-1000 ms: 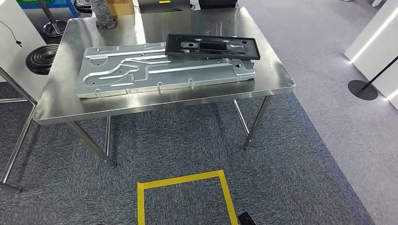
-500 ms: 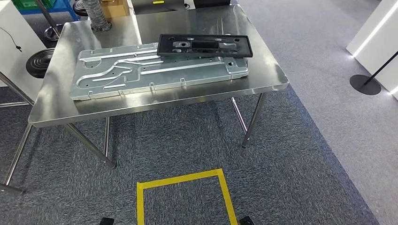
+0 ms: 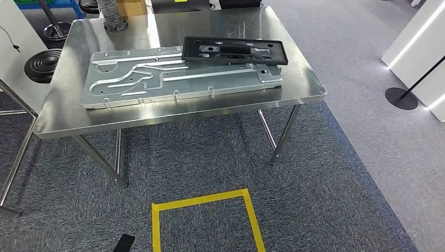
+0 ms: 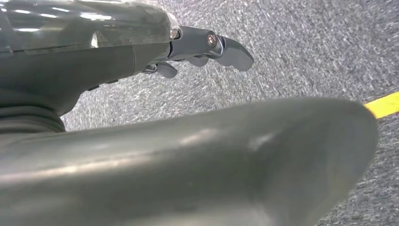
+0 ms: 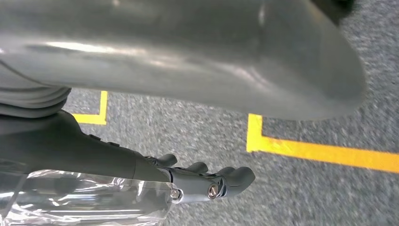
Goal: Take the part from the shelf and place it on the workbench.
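A: Where is the part?
B: The black part lies on the silver plate on the counter; done, I think
A: And the hands?
B: Left hand and right hand hang by the floor; fingers loose, holding nothing

My workbench is glossy brushed steel, bearing a matt silvery stamped metal plate and a black plastic part.

Long black plastic frame part; embossed silver sheet-metal panel; mirror-bright stainless steel workbench. Speckled blue-grey carpet floor with yellow tape square. Grey left hand and grey right hand.
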Available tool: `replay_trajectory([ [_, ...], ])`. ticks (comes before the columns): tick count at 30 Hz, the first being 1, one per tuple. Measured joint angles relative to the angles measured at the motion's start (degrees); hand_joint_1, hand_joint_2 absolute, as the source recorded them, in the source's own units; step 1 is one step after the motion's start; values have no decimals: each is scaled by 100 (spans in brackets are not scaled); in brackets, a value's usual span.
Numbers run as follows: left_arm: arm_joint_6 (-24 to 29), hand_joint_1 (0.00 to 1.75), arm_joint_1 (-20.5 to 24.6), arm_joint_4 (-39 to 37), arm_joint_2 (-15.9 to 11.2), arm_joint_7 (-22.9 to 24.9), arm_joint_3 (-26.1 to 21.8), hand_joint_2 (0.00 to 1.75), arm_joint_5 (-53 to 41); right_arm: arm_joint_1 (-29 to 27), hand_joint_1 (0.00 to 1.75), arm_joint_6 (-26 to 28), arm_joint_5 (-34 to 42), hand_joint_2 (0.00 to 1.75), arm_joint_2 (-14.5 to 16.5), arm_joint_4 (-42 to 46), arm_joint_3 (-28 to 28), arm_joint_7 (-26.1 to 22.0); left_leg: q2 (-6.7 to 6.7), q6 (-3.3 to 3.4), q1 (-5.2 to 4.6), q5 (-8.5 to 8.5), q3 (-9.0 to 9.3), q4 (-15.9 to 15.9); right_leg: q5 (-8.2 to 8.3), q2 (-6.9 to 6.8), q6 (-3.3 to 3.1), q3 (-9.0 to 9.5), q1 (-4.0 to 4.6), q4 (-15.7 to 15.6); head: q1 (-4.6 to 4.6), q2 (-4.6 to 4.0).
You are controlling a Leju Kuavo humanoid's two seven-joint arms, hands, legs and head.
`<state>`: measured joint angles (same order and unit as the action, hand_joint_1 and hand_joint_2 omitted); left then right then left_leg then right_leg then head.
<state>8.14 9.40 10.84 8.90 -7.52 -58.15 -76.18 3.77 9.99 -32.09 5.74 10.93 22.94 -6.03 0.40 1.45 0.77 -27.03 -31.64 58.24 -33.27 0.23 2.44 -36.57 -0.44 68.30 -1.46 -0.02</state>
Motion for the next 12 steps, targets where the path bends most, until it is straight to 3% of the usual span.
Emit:
replay_trajectory([
  [1,0,0,-13,0,-1,-3,-1,0,8,-3,0,-16,-21,0,15,-2,2,37,4,4,-4,2,-8,2,-140,-1,13,-167,-6,361,0,0],
  [2,1,0,-27,0,-1,-6,-1,0,16,-9,0,-35,-45,0,30,-6,3,69,7,5,-7,3,-11,4,-177,-1,17,-262,-10,572,0,0],
  [3,3,0,-36,0,-1,-9,-1,0,21,-14,0,-52,-65,0,44,-11,3,98,6,5,-9,4,-9,5,-102,-1,11,-252,-12,562,0,0],
  [5,11,0,-41,0,1,-16,-1,0,31,-15,0,-76,-87,0,69,-20,3,145,-1,1,-12,4,6,5,291,-1,-37,71,-11,-85,0,1],
  [7,21,0,-38,0,8,-22,-1,0,39,-6,0,-87,-102,0,86,-23,2,175,-5,-28,-25,9,5,7,558,-4,-105,424,20,-818,-1,1],
  [8,25,0,-37,0,11,-23,-1,0,45,-4,0,-96,-117,0,94,-23,1,186,-3,-54,-27,15,-5,8,601,-3,-133,501,41,-1004,-1,1],
  [12,37,0,-39,0,24,-34,-1,0,63,-12,0,-175,-162,0,120,-27,3,230,-1,-174,-11,31,-22,-4,651,-7,-211,501,52,-1121,-1,0],
])
